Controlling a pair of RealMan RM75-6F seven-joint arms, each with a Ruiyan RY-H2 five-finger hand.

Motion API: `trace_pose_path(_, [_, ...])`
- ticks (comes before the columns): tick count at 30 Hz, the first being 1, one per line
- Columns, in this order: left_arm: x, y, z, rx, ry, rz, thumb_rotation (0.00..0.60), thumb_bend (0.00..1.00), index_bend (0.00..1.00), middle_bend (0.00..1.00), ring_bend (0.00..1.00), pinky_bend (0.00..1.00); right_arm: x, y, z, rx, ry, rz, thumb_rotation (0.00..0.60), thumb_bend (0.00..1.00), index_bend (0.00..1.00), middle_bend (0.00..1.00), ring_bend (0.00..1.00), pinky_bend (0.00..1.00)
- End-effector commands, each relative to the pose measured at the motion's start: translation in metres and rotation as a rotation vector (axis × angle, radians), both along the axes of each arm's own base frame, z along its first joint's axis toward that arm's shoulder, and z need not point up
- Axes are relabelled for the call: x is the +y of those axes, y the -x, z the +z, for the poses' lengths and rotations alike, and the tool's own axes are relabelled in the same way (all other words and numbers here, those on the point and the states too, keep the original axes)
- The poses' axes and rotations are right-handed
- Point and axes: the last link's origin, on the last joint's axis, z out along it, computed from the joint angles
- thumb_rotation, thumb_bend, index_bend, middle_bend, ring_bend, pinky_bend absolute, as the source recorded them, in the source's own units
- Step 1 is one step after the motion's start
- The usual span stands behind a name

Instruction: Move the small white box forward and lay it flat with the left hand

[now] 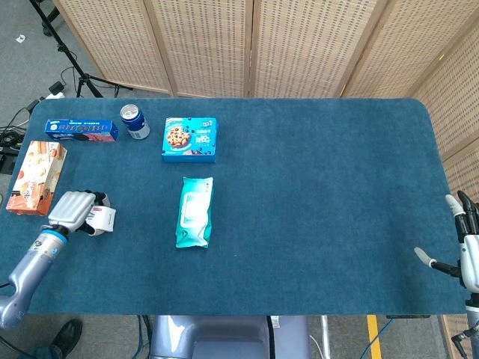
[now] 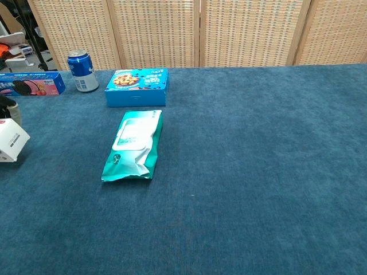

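Item: small white box, near the left edge of the table, towards my side of it, just right of the orange box. In the chest view it sits at the far left border, one corner raised, so it is tilted and not flat on the cloth.

Handling, as I judge it: light cardboard, stiff enough to keep its shape, likely to dent under a hard squeeze. Smooth printed faces, so it may slip if pinched only at a corner. Best hold is across the two broad faces, thumb on one and fingers on the other, which also lets me turn it down onto a broad face.

My left hand: fingers curled over the top and left part of the box, wrapped around it, palm down. It holds the box; how firmly, I cannot tell, since the fingertips are hidden beneath the hand.

My right hand: at the right edge of the table, well apart from everything, fingers spread, holding nothing.

Others on the table: green wipes pack near the middle left; blue cookie box beyond it; blue can and long blue biscuit box at the far left.
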Motion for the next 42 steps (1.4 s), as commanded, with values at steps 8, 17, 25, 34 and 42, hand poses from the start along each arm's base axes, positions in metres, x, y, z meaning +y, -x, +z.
trace_pose_path(8, [-0.028, -0.027, 0.019, -1.028, -0.137, -0.100, 0.600, 0.15, 0.55, 0.50, 0.35, 0.41, 0.001, -0.002, 0.000, -0.007, -0.006, 0.013, 0.600, 0.00, 0.00, 0.00, 0.00, 0.00])
trace_pose_path(17, [-0.029, -0.009, -0.017, -1.283, 0.086, 0.050, 0.600, 0.19, 0.56, 0.50, 0.35, 0.41, 0.001, -0.003, 0.000, -0.005, -0.008, 0.019, 0.600, 0.00, 0.00, 0.00, 0.00, 0.00])
trace_pose_path(25, [-0.013, 0.004, -0.039, -1.222, 0.165, 0.092, 0.600, 0.19, 0.56, 0.50, 0.35, 0.41, -0.001, -0.002, -0.002, 0.003, -0.011, 0.010, 0.600, 0.00, 0.00, 0.00, 0.00, 0.00])
trace_pose_path(34, [-0.011, 0.018, -0.054, -1.200, 0.144, 0.136, 0.600, 0.19, 0.53, 0.42, 0.31, 0.40, -0.002, -0.001, -0.004, 0.009, -0.013, 0.004, 0.600, 0.00, 0.00, 0.00, 0.00, 0.00])
trace_pose_path(42, [-0.027, 0.025, -0.037, -1.094, 0.058, 0.015, 0.600, 0.04, 0.00, 0.00, 0.00, 0.00, -0.001, -0.001, -0.002, 0.004, -0.006, 0.006, 0.600, 0.00, 0.00, 0.00, 0.00, 0.00])
